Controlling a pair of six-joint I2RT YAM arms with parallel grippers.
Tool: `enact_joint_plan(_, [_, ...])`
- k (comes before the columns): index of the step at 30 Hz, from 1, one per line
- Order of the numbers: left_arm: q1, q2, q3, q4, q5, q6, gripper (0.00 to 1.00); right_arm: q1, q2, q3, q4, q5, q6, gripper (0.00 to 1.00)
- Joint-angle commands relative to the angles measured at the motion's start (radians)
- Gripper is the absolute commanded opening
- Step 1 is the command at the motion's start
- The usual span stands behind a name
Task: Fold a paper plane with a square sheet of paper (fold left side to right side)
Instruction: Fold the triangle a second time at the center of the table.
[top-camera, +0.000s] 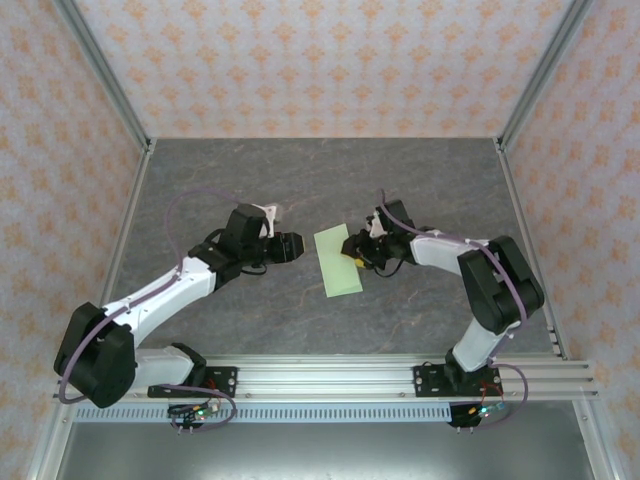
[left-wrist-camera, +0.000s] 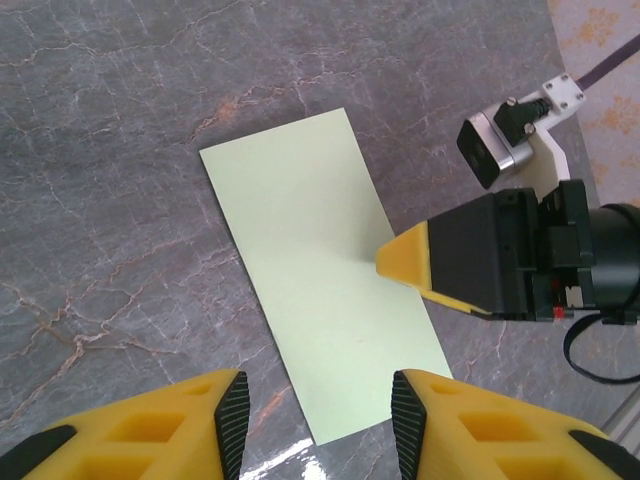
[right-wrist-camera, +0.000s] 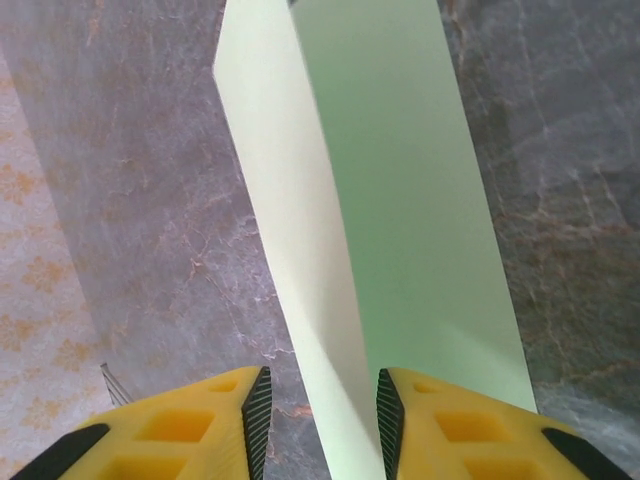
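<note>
Plainly the square sheet of paper (top-camera: 338, 262) lies in the middle of the bench (top-camera: 300, 180), between the two arms. It shows as a long rectangle rather than a square, which suggests the left-to-right half fold is made or nearly so.

The right gripper (top-camera: 357, 259) sits at the sheet's right long edge. In its wrist view the jaws stand apart with the paper's edge running between the fingers (right-wrist-camera: 250, 405), not clamped on it. One strip there looks paler and tilted, perhaps a layer standing proud of the one beneath, though I cannot tell how far. That placement suits pinning the doubled edge so the layers line up.

The left gripper (top-camera: 292, 247) hovers just beside the left long edge, well above the table and facing the sheet, jaws released and holding nothing. It is probably placed to press along the crease.
</note>
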Motion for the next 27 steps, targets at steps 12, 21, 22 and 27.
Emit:
enact_joint_plan(12, [-0.021,-0.115,-0.008,-0.058,-0.005,0.128,0.46,-0.019,-0.006,0.072,-0.028,-0.019,0.051,0.0])
enact_joint_plan(21, [-0.061,-0.151,-0.003,-0.096,-0.026,0.181,0.48,-0.021,-0.118,0.05,-0.05,0.043,0.111,0.01])
enact_joint_plan(22, [-0.061,-0.151,-0.005,-0.094,-0.026,0.179,0.48,-0.02,-0.125,0.044,-0.048,0.046,0.114,0.01])
enact_joint_plan(27, [-0.065,-0.146,-0.008,-0.075,-0.012,0.186,0.49,-0.021,-0.111,0.025,-0.033,0.044,0.122,0.01])
